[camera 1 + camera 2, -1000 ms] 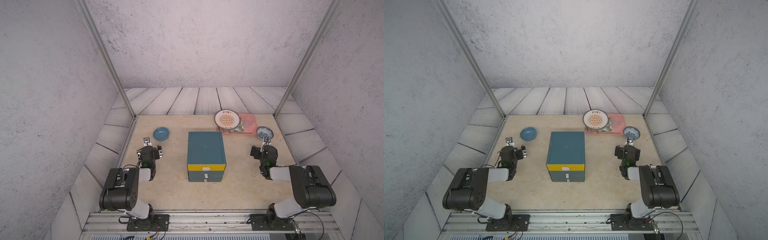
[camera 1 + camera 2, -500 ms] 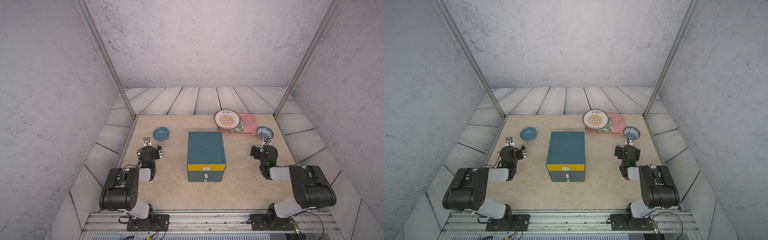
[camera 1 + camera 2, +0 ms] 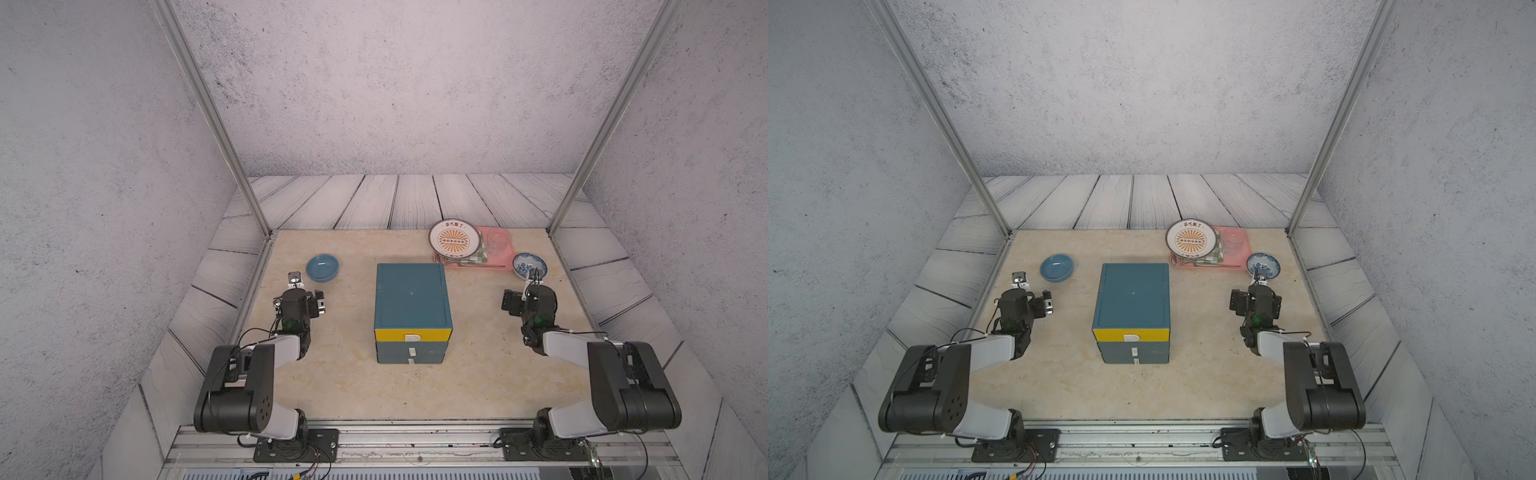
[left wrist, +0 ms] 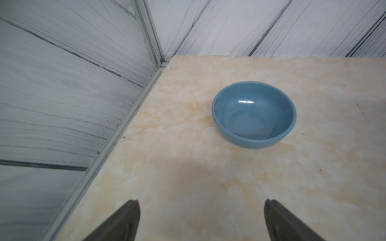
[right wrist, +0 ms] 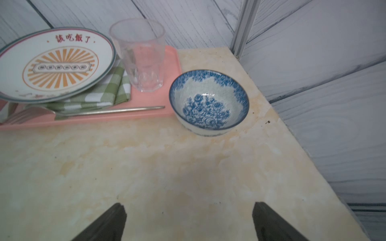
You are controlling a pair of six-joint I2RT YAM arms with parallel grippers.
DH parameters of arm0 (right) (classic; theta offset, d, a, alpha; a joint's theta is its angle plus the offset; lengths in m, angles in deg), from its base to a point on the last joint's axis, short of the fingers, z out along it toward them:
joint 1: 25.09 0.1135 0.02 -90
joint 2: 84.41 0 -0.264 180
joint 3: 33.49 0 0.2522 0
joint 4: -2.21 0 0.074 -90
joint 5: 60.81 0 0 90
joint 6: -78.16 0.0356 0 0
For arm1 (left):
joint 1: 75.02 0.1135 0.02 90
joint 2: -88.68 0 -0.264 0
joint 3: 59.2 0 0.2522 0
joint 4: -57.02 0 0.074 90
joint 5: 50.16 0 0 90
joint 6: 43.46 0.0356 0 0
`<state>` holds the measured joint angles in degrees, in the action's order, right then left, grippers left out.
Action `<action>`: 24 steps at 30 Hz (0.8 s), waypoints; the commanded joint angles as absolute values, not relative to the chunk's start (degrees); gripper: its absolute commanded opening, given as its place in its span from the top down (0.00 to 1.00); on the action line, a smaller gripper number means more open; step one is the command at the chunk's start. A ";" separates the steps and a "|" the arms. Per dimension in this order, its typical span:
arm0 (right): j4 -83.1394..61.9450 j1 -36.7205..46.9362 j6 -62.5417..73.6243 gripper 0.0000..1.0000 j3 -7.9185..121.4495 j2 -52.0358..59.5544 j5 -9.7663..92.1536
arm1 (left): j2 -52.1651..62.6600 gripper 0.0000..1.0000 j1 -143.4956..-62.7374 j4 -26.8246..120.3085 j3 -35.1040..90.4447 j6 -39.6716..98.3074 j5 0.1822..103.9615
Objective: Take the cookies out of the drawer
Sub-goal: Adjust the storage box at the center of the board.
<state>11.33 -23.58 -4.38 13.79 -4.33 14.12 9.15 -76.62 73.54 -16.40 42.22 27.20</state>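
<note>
A teal drawer cabinet (image 3: 411, 295) (image 3: 1133, 295) stands mid-table in both top views. Its yellow top drawer front (image 3: 411, 334) and the teal lower drawer (image 3: 411, 352) both sit shut. The cookies are hidden from every view. My left gripper (image 3: 298, 296) (image 4: 201, 202) hovers above the table left of the cabinet, open with nothing between its fingers. My right gripper (image 3: 531, 297) (image 5: 189, 204) hovers to the cabinet's right, also open and holding nothing.
A plain blue bowl (image 3: 322, 267) (image 4: 253, 114) sits just beyond the left gripper. A blue-patterned bowl (image 3: 528, 265) (image 5: 208, 102) sits beyond the right gripper, beside a pink tray (image 5: 175, 62) carrying a plate (image 3: 454, 239), a clear glass (image 3: 498, 241), a checked cloth and cutlery.
</note>
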 commanded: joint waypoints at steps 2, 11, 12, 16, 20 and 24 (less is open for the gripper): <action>-14.16 -23.95 1.32 0.01 26.74 -12.29 16.93 | 22.59 0.01 -77.28 53.59 -8.32 31.53 23.99; -32.46 -21.97 20.13 0.02 47.65 -10.57 63.86 | 48.47 0.01 -80.82 37.41 -8.83 -11.45 54.06; -35.04 -20.79 21.11 0.02 49.31 -10.04 65.57 | 51.28 0.02 -82.54 37.34 -9.88 -16.00 55.90; -45.25 -13.96 18.50 0.02 55.60 -8.36 68.43 | 63.29 0.02 -93.87 29.02 -10.04 -19.57 53.37; -56.12 -5.13 13.86 0.02 61.22 -5.72 62.86 | 73.74 0.02 -108.10 22.54 -12.86 -22.00 40.48; -65.04 -1.82 12.60 0.06 62.43 -3.20 59.78 | 71.90 0.02 -120.74 25.41 -13.04 -23.49 32.54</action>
